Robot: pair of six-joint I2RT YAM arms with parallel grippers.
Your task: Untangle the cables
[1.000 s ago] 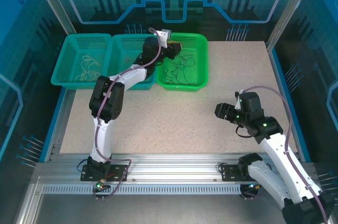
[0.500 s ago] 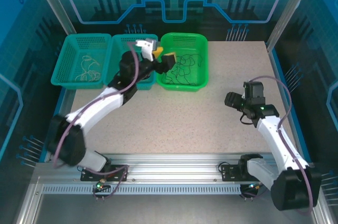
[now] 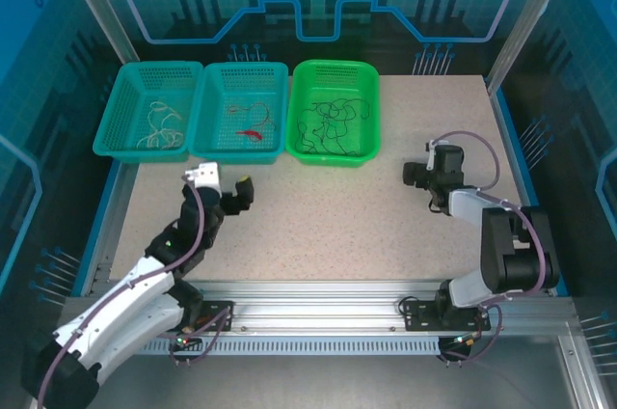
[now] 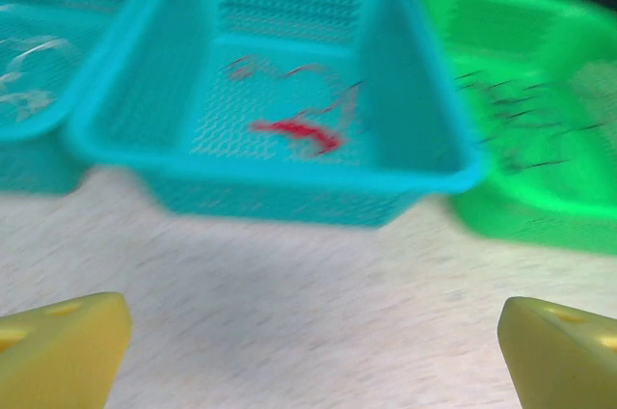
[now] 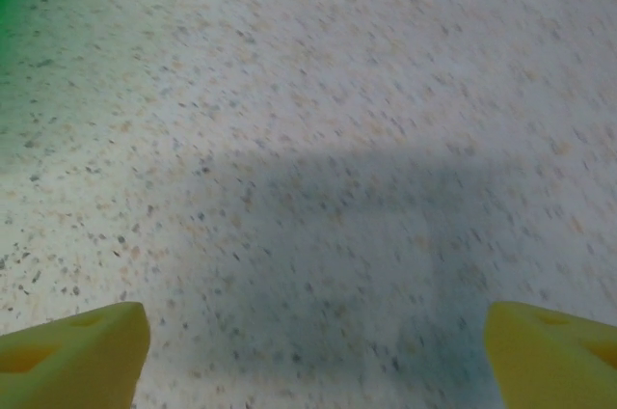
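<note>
Three mesh-walled plastic baskets stand upright in a row along the far left of a speckled beige tabletop (image 3: pixel 386 226), side by side with their rims close together: a teal basket (image 3: pixel 108 127) at the left, a second teal basket (image 3: pixel 241 154) in the middle, and a bright green basket (image 3: pixel 375 115) at the right. A ribbed aluminium rail (image 3: pixel 318 298) runs along the near edge of the table; blue translucent panels (image 3: pixel 318 4) printed with a gear motif close the back and sides

A robotics lab cell is showing itself here: blue printed panels (image 3: pixel 318 4) are enclosing a speckled table (image 3: pixel 337 221), two robot arms (image 3: pixel 145 279) are sitting bolted to an aluminium rail (image 3: pixel 318 295), and plastic baskets (image 3: pixel 241 66) are holding cables (image 3: pixel 333 124).
</note>
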